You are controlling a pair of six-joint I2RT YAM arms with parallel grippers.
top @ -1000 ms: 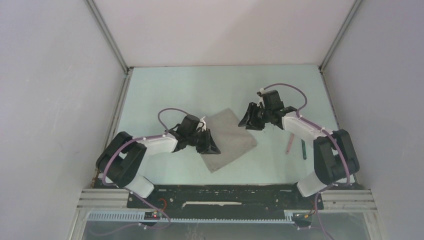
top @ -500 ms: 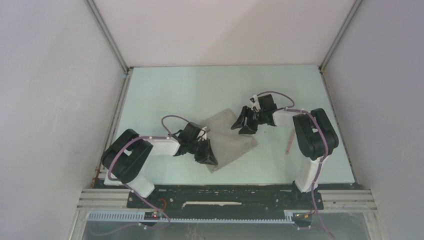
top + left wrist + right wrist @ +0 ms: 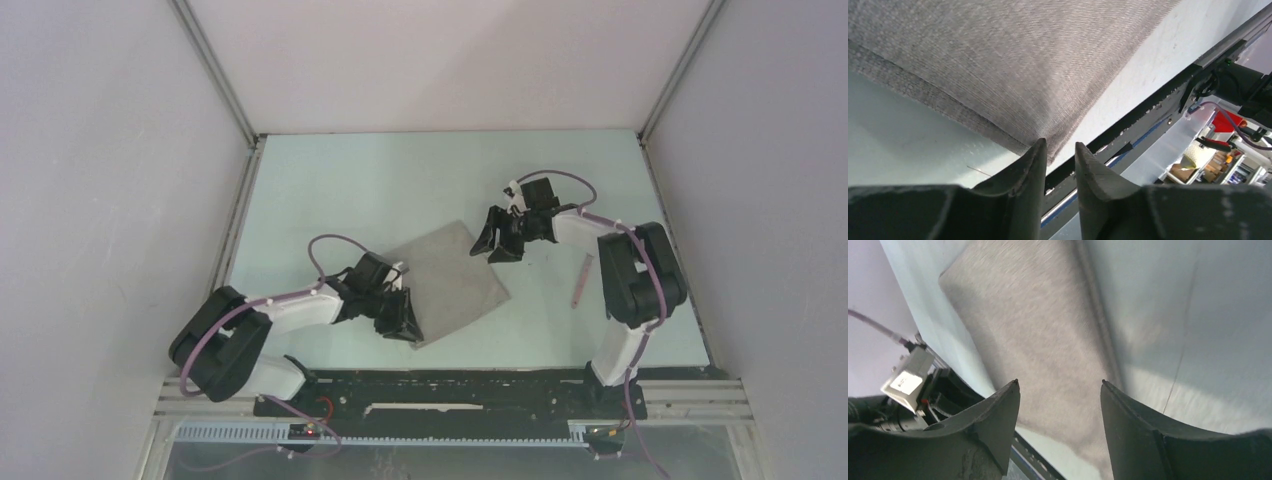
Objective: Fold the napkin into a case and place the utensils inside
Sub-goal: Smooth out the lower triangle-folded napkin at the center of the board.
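Left gripper (image 3: 1060, 147): narrowed to a slit, tips at near corner of taupe-grey square cloth napkin (image 3: 450, 280), nothing clearly pinched. Right gripper (image 3: 1059, 390): spread wide over napkin's far right edge. Napkin flat on pale green table (image 3: 400, 180). Pale pink-handled utensil (image 3: 581, 280) lying apart, right of napkin.

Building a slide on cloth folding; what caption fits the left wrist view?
Left end effector, fingers narrowly apart, poised at a corner of the taupe-grey napkin.

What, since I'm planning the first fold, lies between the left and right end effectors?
The taupe-grey square cloth napkin lies there, between the left end effector and the right end effector; the top external view shows it.
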